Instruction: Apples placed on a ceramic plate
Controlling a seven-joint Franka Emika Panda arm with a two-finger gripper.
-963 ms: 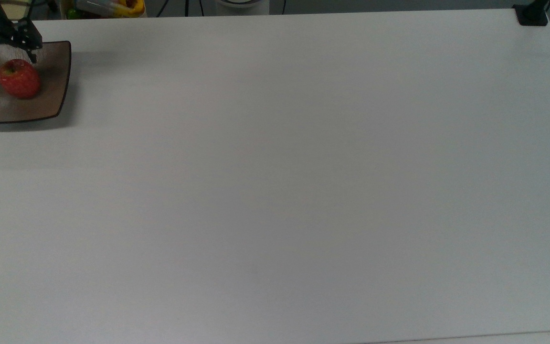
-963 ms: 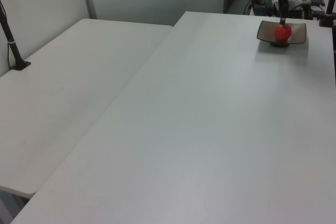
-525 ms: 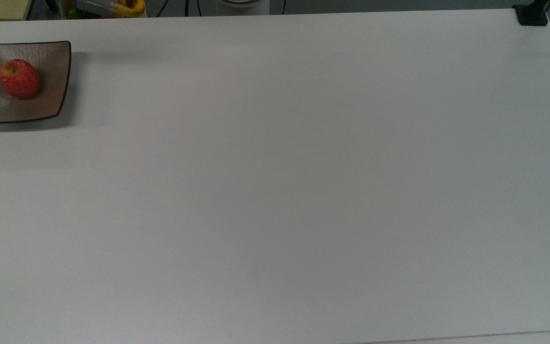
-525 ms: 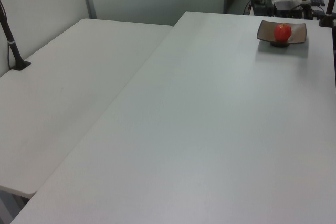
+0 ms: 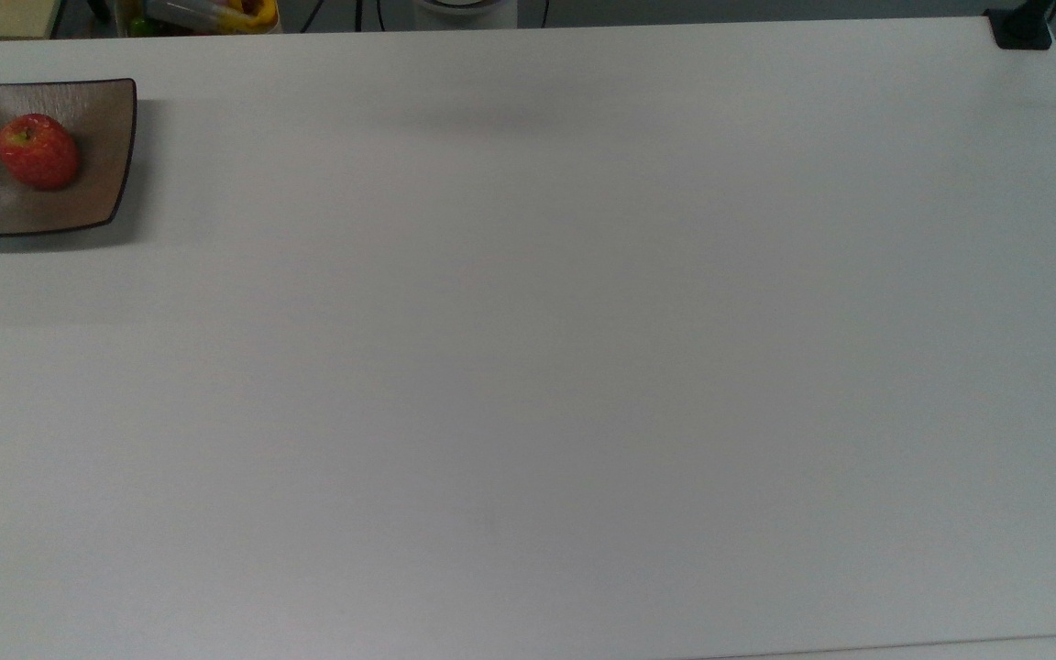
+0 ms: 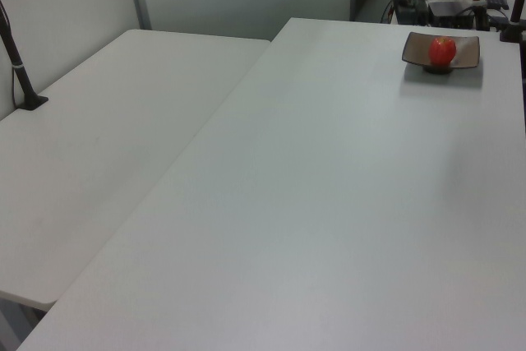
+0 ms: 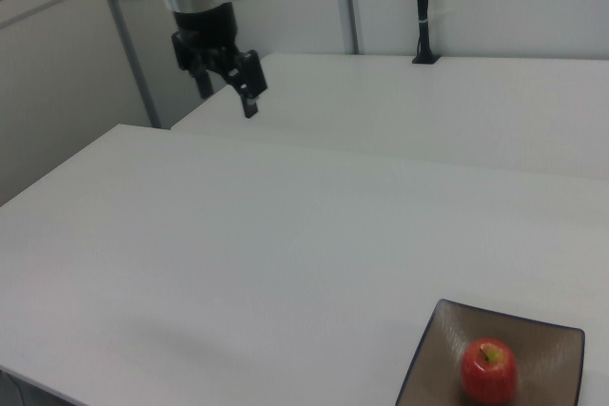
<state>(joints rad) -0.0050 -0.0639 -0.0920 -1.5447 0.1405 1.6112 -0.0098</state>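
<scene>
The red apple (image 5: 38, 151) sits stem up in the dished centre of the square brown plate (image 5: 88, 197), at the top view's far left table corner. The left view has the apple (image 6: 442, 50) on the plate (image 6: 470, 47) at the far right. In the right view the apple (image 7: 490, 371) rests on the plate (image 7: 440, 360) at the bottom right. My gripper (image 7: 226, 92) hangs high at the right view's upper left, far from the plate. It is open, with nothing between its black fingers (image 7: 249, 100).
A black mount (image 5: 1021, 27) sits at the top view's far right corner. Yellow clutter (image 5: 216, 13) lies beyond the table's far edge. A second white table (image 6: 99, 137) adjoins on the left view's left, carrying a black post (image 6: 20, 71).
The gripper, just above the apple a second ago, has lifted off and left the top view. The apple stays put on the plate.
</scene>
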